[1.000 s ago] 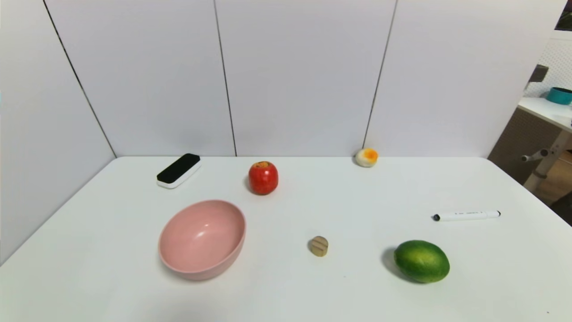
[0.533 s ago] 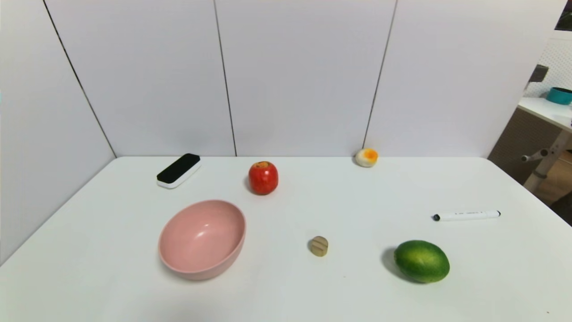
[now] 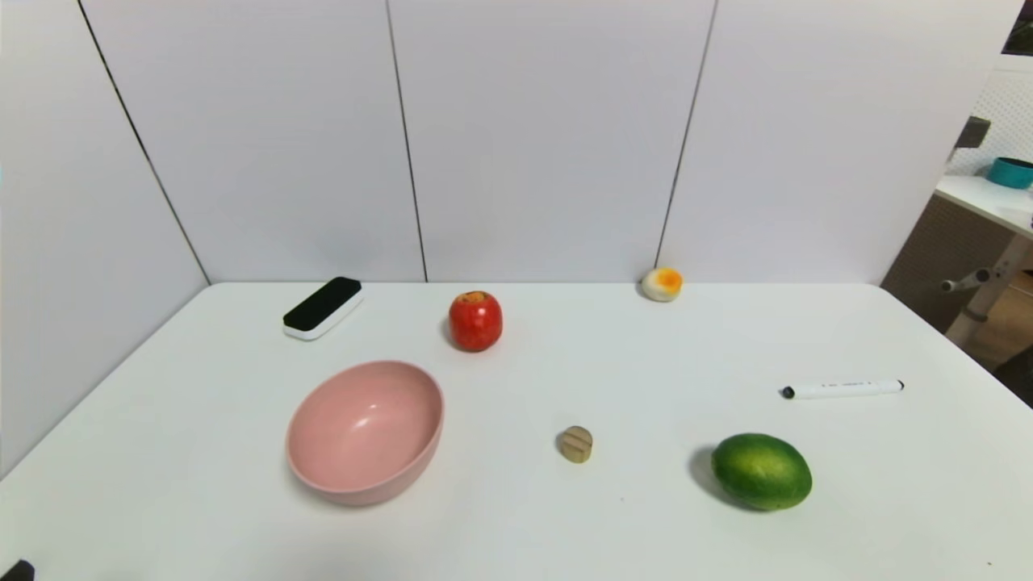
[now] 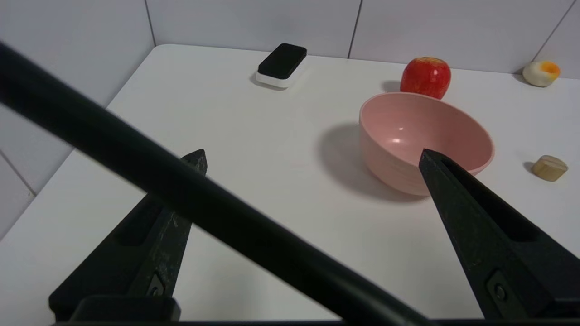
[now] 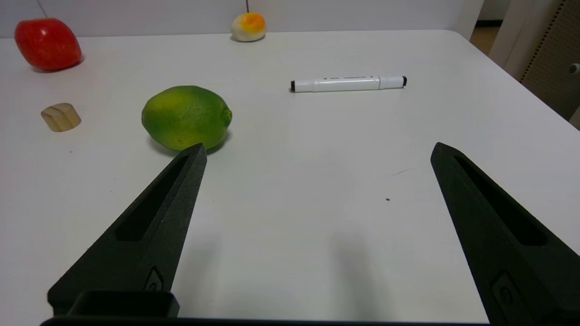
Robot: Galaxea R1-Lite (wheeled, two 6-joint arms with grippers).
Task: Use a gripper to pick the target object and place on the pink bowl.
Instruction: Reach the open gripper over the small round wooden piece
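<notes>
Smooth white tabletop (image 3: pixel 516 532) bears 1 grooved wooden disc (image 3: pixel 576 445), 1 round glossy bowl (image 3: pixel 367 433); left gripper (image 4: pixel 312 156), right gripper (image 5: pixel 319 145) gape wide.

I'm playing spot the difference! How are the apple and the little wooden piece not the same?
The apple is shiny red, while the wooden piece is pale tan. The apple is big and round; the wooden piece is much smaller, with a groove across its face. The apple sits farther back than the wooden piece. Both rest on the white table.
</notes>
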